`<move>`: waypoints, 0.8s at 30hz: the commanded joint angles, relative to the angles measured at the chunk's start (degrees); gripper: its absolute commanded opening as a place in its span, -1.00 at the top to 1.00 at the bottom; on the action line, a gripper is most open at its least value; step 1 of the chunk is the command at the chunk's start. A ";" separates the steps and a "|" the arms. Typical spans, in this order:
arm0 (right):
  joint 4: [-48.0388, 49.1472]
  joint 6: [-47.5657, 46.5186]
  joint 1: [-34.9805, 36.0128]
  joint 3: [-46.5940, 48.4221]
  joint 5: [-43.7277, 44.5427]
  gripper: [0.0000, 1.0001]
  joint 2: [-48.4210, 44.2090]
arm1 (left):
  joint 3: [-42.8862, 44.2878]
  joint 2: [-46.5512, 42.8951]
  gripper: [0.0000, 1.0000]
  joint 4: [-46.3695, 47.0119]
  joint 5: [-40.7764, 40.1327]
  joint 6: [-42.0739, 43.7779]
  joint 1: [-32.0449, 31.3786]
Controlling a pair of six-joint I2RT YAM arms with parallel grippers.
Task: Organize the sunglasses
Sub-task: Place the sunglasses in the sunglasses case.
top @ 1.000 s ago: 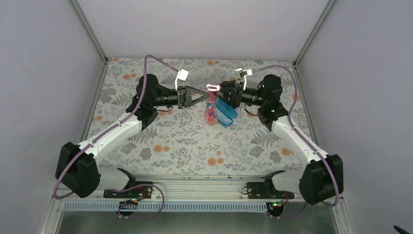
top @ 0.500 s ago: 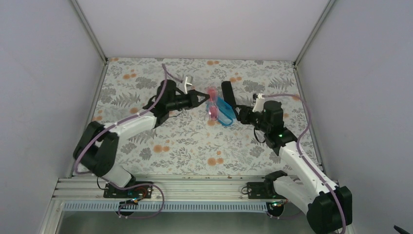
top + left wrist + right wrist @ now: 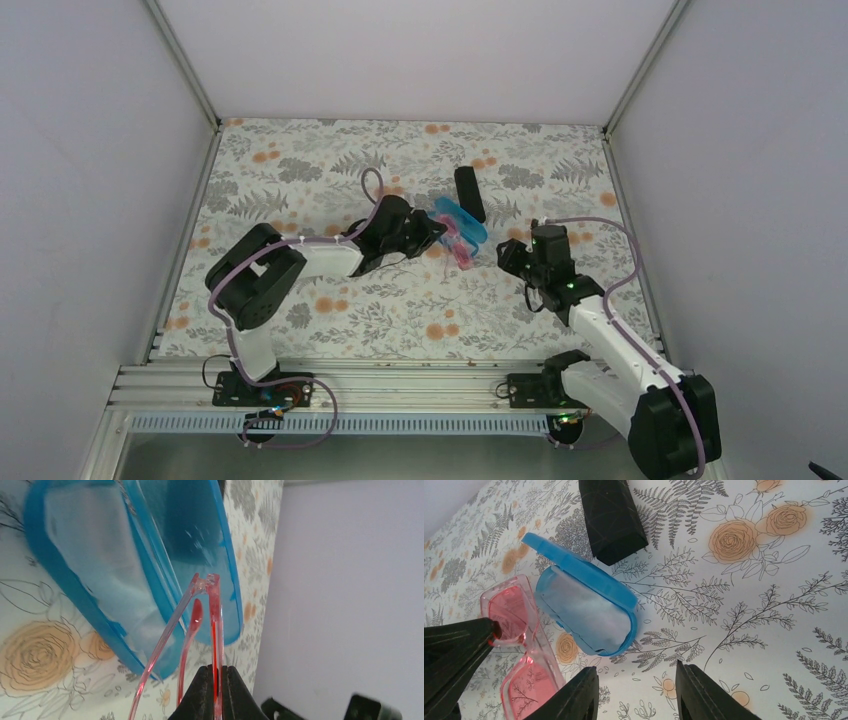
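The sunglasses (image 3: pixel 459 253), pink-red with tinted lenses, hang just off the near side of the open blue case (image 3: pixel 464 221). My left gripper (image 3: pixel 428 233) is shut on them. In the left wrist view its jaws (image 3: pixel 216 685) pinch the thin red frame (image 3: pixel 215 615) in front of the blue case (image 3: pixel 200 530). In the right wrist view the sunglasses (image 3: pixel 514 617) sit left of the case (image 3: pixel 574 565), which has a light cloth (image 3: pixel 586 612) inside. My right gripper (image 3: pixel 636 695) is open and empty, back from the case, at centre right (image 3: pixel 510 256).
A black oblong case (image 3: pixel 469 192) lies just beyond the blue one, also at the top of the right wrist view (image 3: pixel 611 515). The floral table cover (image 3: pixel 350 300) is walled at the back and both sides.
The left arm has swung toward the near side and lowered the sunglasses beside the blue case. The right gripper has drawn back to the near right, uncovering the black case, and its jaws have narrowed.
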 commanded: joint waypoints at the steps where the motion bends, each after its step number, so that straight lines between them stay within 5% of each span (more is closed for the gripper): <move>1: -0.14 1.43 -0.73 -0.67 2.40 0.17 -1.81 | 3.43 0.47 0.96 -0.05 -9.91 -7.26 -0.21; 24: -0.31 1.59 -0.79 -2.12 2.79 0.19 -2.98 | 9.75 9.15 0.95 3.69 -15.14 -15.53 -1.31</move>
